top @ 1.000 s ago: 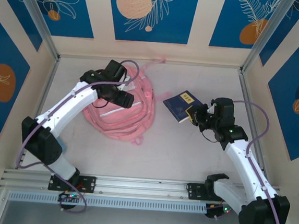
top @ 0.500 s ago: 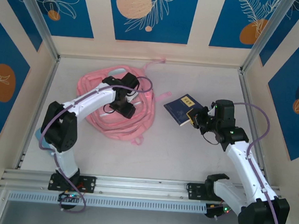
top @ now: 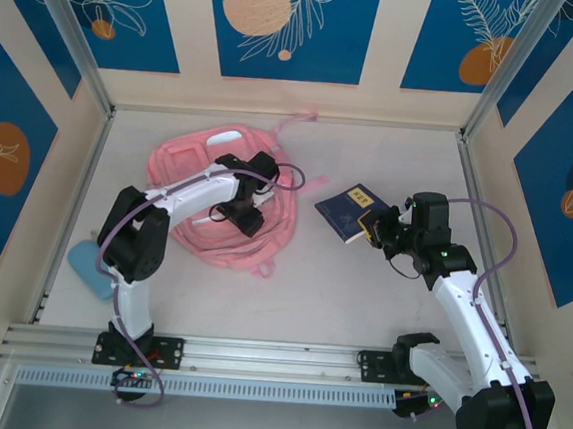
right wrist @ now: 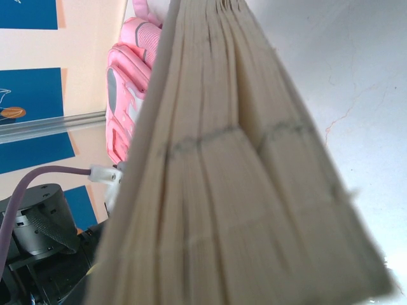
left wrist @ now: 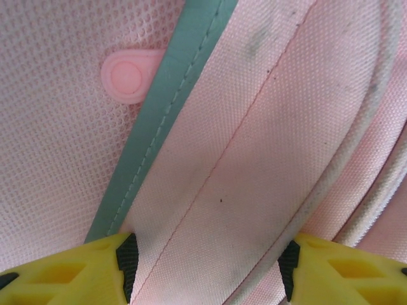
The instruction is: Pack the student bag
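The student bag is lying at the centre left of the desk. The left end effector is straddling its fabric with spread fingers; the right end effector is gripping a blue book. I judge the bag needs opening before the book goes in.

1. A dark blue book with a yellow label sits tilted above the grey table.
2. A small light blue flat thing lies near the table's left edge.
3. Blue wall panels with orange circles stand behind.
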`<state>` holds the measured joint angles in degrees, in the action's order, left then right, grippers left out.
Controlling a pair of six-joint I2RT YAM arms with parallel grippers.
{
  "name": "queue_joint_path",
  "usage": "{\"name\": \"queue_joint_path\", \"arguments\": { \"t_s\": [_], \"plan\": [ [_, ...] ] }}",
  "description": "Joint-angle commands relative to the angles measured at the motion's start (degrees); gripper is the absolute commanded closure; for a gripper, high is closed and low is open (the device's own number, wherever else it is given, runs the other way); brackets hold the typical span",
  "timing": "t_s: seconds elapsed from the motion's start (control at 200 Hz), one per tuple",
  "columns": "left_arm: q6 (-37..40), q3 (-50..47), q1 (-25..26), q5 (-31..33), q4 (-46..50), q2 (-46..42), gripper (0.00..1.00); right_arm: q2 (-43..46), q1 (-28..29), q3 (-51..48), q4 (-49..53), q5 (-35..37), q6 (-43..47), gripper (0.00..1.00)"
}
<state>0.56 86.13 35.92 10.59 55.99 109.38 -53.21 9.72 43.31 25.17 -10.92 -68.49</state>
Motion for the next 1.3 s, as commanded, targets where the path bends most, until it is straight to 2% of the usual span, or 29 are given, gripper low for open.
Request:
{"name": "queue_joint_path", "arguments": {
  "t_s": [0.0, 0.105, 0.29, 0.375, 0.505, 0.865, 1.09, 1.295],
  "plan": [
    [1.77, 2.0, 0.59, 5.06, 0.83, 1.27, 0.42, 1.54, -0.28, -0.4, -0.3, -1.56, 0.24, 0.98],
    [2.42, 2.62, 1.41, 7.1, 0.88, 1.02, 0.51, 1.76, -0.27, -0.36, -0.04, -1.31, 0.2, 0.98],
    [3.13, 3.15, 2.66, 10.37, 0.62, -0.54, 0.77, 1.87, -0.23, -0.39, 0.23, -1.21, 0.13, 0.98],
    [3.14, 3.42, 3.02, 10.45, 0.7, -1.64, 0.89, 2.06, -0.23, -0.43, 0.42, -1.05, 0.2, 0.98],
    [3.13, 4.0, 3.36, 8.9, 0.38, -3.98, 1.0, 2.26, -0.31, -0.51, 0.58, -0.86, 0.32, 0.98],
    [-0.29, 8.91, 3.37, 1.19, -2.97, -13.12, 1.0, 2.5, 0.44, -1.38, -1.22, -4.31, 1.97, 0.98],
    [-5.37, 10.82, 3.36, -1.45, -11.84, -17.65, 1.0, 2.19, 4.61, -2.3, -4.95, -8.01, 4.06, 0.98],
    [-8.54, 11.13, 3.45, -5.52, -17.87, -18.09, 1.0, -1.02, 8.87, -4.54, -14.5, -12.14, 1.36, 0.98]
  ]
}}
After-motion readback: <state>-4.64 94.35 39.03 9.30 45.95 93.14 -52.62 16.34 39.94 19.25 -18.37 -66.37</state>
